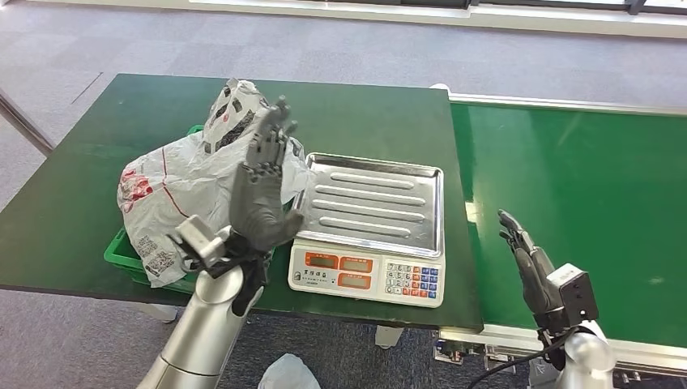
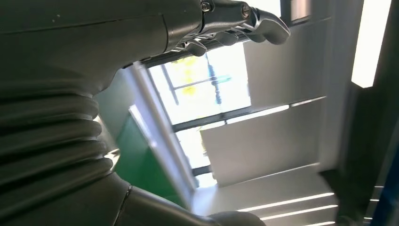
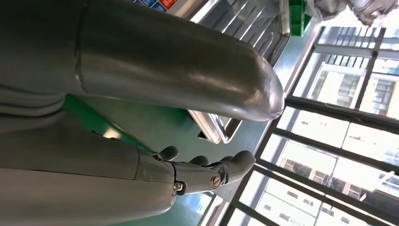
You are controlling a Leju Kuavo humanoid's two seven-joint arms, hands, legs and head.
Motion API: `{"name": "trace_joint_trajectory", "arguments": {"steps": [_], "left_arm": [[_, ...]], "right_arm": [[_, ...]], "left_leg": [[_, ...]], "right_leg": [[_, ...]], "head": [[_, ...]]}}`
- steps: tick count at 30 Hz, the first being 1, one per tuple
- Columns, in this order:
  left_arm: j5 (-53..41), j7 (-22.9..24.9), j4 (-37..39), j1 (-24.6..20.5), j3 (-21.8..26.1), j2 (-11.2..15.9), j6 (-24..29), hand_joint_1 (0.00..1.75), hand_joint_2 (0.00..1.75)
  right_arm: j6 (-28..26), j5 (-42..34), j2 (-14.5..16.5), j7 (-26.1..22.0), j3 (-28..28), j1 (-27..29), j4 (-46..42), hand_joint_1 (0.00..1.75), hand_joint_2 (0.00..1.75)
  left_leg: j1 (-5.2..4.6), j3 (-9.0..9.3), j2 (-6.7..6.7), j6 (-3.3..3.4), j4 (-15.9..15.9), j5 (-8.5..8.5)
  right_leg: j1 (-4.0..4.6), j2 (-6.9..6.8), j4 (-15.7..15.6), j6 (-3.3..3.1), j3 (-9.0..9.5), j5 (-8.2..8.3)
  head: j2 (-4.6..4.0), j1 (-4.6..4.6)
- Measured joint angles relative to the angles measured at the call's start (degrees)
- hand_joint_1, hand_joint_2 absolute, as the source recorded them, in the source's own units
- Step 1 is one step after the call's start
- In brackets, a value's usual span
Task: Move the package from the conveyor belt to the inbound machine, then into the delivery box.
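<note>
While both arms are raised from below, my left hand (image 1: 261,190) stands upright above the near edge of the dark green surface (image 1: 73,203), palm turned toward the scale, fingers (image 1: 271,134) straight, spread and pointing up, holding nothing. Left forearm: silver, rising steeply from the lower edge, wrist bent so the hand sits vertical between package and scale. Package (image 1: 182,182): white plastic bag with red and black print, crumpled, lying in the green delivery box (image 1: 121,258) at the surface's near left; its knotted top (image 1: 231,105) sticks up behind my left fingertips, just beside them; whether they touch, I cannot tell. Inbound machine (image 1: 369,227): weighing scale with a ribbed steel tray and an orange-and-white keypad front, just right of the left hand, tray bare. My right hand (image 1: 526,259): low over the near part of the green conveyor belt (image 1: 583,186), fingers extended and slightly apart, pointing away from me, holding nothing. Right wrist view: thumb (image 3: 188,80) and dark fingers (image 3: 211,172) stretched out, scale tray beyond.
</note>
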Motion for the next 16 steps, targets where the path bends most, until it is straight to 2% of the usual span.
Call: {"name": "trace_joint_trajectory", "arguments": {"steps": [9,16], "left_arm": [[-0.3,0.1,20.7,-1.9,-1.0,-1.7,-1.5,0.0,1.75],[-1.0,-0.1,29.7,-2.3,-0.1,-2.6,-0.2,0.0,1.75]], "right_arm": [[0.0,-2.0,-0.9,0.0,3.2,-0.2,2.5,0.0,0.0],[0.0,-3.0,-1.4,0.0,3.9,0.4,3.3,0.0,0.0]], "left_leg": [[0.04,-0.02,-0.01,-0.02,0.0,0.01],[0.03,-0.07,-0.02,0.0,0.0,-0.01]], "right_leg": [[0.04,0.0,0.0,-0.01,-0.03,-0.01],[0.03,-0.02,0.0,0.0,-0.04,-0.02]], "head": [[0.0,0.0],[0.0,0.0]]}}
